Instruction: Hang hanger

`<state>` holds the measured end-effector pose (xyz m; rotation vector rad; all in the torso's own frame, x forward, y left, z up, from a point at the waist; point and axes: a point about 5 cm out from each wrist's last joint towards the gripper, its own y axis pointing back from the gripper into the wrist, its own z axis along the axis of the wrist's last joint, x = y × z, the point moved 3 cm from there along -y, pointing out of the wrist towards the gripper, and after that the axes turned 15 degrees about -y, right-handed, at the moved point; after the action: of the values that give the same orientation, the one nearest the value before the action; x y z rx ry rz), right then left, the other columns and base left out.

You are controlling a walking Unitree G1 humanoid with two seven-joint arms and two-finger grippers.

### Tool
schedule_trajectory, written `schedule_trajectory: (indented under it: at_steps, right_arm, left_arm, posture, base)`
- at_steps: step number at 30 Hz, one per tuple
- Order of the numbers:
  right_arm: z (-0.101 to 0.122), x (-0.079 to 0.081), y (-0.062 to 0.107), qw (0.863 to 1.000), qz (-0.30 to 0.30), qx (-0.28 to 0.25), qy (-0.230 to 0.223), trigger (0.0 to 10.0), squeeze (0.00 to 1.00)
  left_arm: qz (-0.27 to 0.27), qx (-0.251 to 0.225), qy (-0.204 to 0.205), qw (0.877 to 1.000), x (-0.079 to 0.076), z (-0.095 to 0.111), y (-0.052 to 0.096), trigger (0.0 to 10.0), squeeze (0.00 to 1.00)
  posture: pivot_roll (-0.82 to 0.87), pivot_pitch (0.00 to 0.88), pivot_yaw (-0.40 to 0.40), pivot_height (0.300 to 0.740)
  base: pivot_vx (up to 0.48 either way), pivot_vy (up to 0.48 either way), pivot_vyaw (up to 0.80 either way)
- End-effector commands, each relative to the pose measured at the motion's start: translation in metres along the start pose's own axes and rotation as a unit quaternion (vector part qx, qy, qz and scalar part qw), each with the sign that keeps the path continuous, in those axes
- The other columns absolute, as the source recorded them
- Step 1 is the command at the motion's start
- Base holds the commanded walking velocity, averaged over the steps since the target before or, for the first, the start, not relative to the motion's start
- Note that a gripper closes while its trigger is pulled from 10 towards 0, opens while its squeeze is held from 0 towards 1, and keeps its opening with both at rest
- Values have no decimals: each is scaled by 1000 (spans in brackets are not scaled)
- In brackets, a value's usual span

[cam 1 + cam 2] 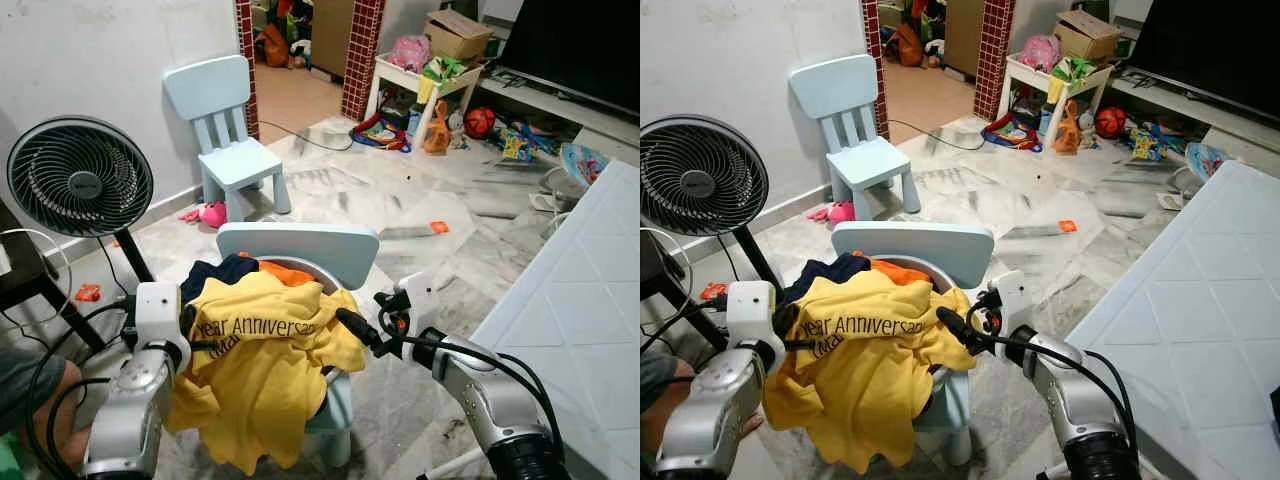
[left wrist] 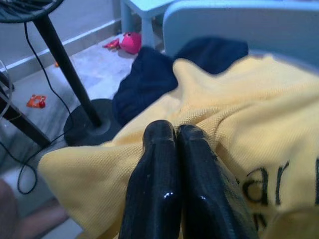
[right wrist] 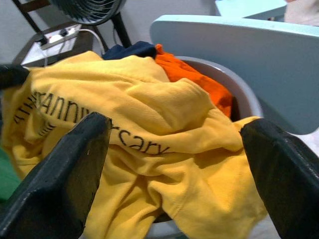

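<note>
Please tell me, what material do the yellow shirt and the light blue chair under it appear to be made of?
The yellow shirt looks like knitted fabric, probably cotton pique: matte, with a fine woven grain and soft folds. The light blue chair seems to be moulded plastic: smooth, uniform colour, rounded edges, faint sheen.

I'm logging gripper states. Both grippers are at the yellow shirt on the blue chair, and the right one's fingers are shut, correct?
Not quite. The right gripper is open, its fingers spread wide before the yellow shirt in the right wrist view. The left gripper is shut.
</note>
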<state>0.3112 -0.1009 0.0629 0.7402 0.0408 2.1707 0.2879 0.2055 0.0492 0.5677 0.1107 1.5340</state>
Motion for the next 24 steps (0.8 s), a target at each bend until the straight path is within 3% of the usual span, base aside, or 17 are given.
schedule_trajectory:
  at_steps: [1,3,4,5,8,9,10,24]
  right_arm:
    - [3,5,1,1000,16,2,8,10000,0]
    - [3,5,1,1000,16,3,8,10000,0]
    - [3,5,1,1000,15,4,7,10000,0]
    - [3,5,1,1000,15,4,7,10000,0]
    - [3,4,1,1000,14,5,8,10000,0]
    - [3,4,1,1000,14,4,8,10000,0]
    - [3,4,1,1000,13,4,8,10000,0]
    - [3,3,0,1000,9,5,12,10000,0]
  left_arm:
    - [-16,3,-17,1000,-5,-3,2,1765,0]
    - [-22,8,-22,999,-7,-5,2,1765,0]
    - [-31,16,-35,999,-9,-8,3,8824,0]
    - [-35,20,-43,998,-10,-10,3,10000,0]
    - [-44,28,-53,997,-12,-12,3,10000,0]
    - [-47,29,-51,997,-13,-13,3,10000,75]
    - [-44,29,-46,998,-12,-13,3,10000,1000]
    - [-38,45,-20,998,-1,-11,0,10000,1000]
  posture:
    - [-40,31,-51,740]
    - [-40,31,-52,740]
    - [-39,32,-51,740]
    - [-40,30,-52,740]
    - [-41,30,-51,740]
    - [-42,30,-51,740]
    - [-43,29,-49,740]
    - [-44,28,-47,740]
  base:
    - [0,0,0]
    - [0,0,0]
    - [0,0,0]
    - [0,0,0]
    - [0,0,0]
    - [0,0,0]
    - [0,0,0]
    - [0,0,0]
